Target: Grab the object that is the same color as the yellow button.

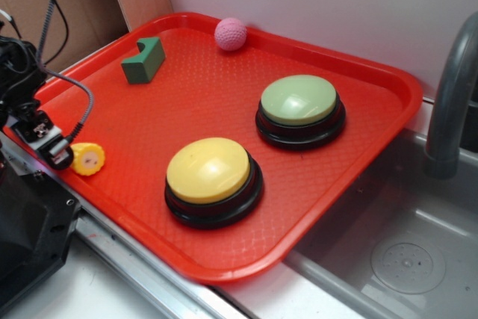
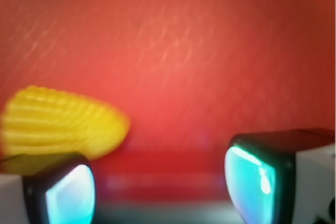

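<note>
The small yellow corn cob (image 1: 88,159) lies on its side near the left rim of the red tray (image 1: 187,95), flat round end facing front. My gripper (image 1: 46,143) hangs just to its left over the tray rim. In the wrist view the corn cob (image 2: 60,127) shows blurred at the left, above the left fingertip (image 2: 68,195). The gripper (image 2: 160,184) stands open, only red tray between the fingers. The yellow button (image 1: 209,169) sits on its black base at the tray's front middle, well right of the corn.
A green dome button (image 1: 299,100) stands behind the yellow one. A green block (image 1: 143,60) and a pink ball (image 1: 231,33) lie toward the back of the tray. A sink (image 1: 403,259) with a grey faucet (image 1: 448,102) is at the right. Cables hang at the left.
</note>
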